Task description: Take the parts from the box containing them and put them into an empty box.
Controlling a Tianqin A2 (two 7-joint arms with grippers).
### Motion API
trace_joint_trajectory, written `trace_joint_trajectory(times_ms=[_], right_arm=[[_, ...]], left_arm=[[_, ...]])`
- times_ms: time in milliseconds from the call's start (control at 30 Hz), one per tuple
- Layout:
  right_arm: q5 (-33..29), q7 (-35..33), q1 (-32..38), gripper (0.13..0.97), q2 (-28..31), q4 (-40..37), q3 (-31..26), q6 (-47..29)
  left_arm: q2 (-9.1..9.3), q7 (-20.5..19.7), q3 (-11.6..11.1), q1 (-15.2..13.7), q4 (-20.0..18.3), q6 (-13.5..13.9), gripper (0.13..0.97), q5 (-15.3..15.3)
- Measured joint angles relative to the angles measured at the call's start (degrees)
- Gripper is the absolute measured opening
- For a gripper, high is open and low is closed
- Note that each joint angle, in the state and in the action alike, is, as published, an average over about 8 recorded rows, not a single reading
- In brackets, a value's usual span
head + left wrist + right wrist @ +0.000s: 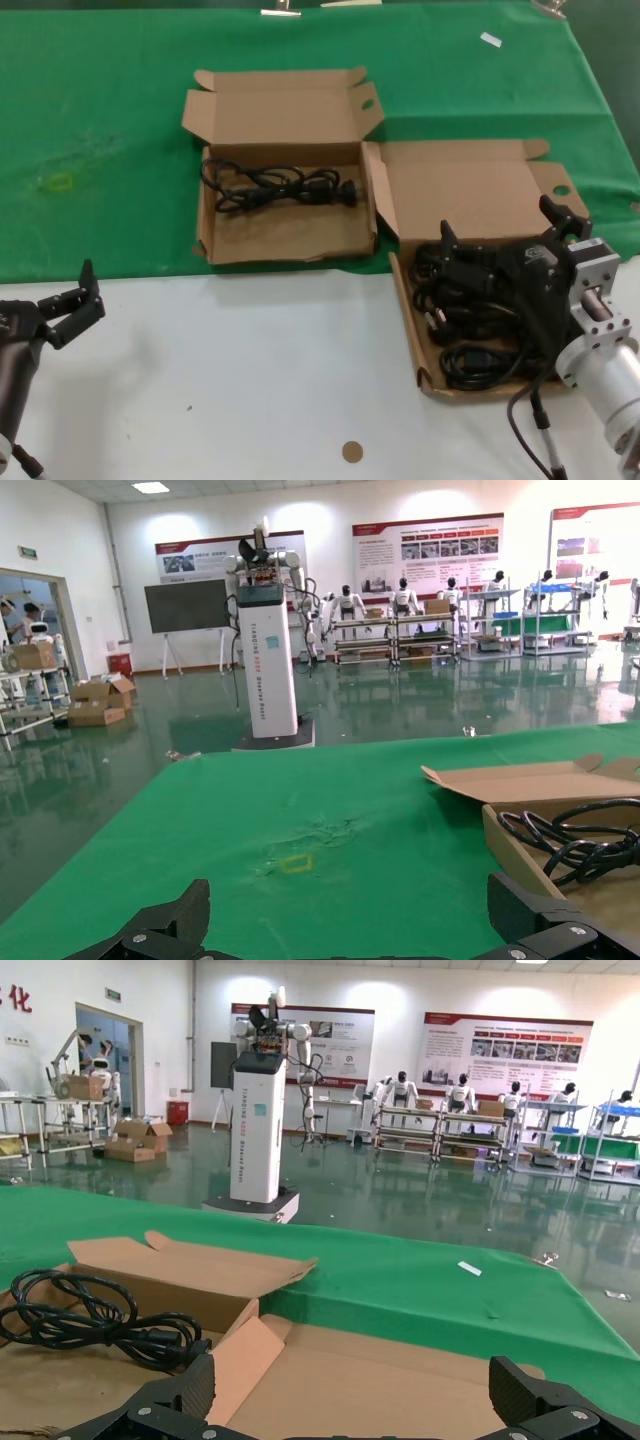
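Two surfaces: a green cloth (120, 130) covers the far part of my table, and a bare white tabletop (250, 370) runs along the near part.
Room: my wrist views look out on a hall with a shiny green floor, a white robot pedestal (268, 655), poster boards on the back wall and racks to the side.
Right box: the box with the big side flap and round hole (470, 200) lies open at my right, across the seam of cloth and white top, its near corner close to the table's edge; its tray is heaped with black cables (470, 330).
Far box: the box with the small ear tabs (285, 215) sits open on the green cloth, its right wall just beside the other box's side flap; one coiled black cable (275, 187) lies in its far half.
Open room: the white top between my arms is wide, with only a small brown disc (351, 451) near the front edge.
My right gripper (505, 240): over the heaped cables in the right box, fingers spread wide, holding nothing.
My left gripper (75, 305): idle over the white top at my far left, fingers apart and empty.
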Motion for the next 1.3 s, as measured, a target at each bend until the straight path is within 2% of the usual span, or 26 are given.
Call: trace_joint_trajectory(times_ms=[1300], right_arm=[[0.0, 0.0, 0.0, 0.966, 0.0, 0.0, 0.0, 0.0]], left_arm=[[0.0, 0.0, 0.0, 0.0, 0.0, 0.0, 0.966, 0.0]])
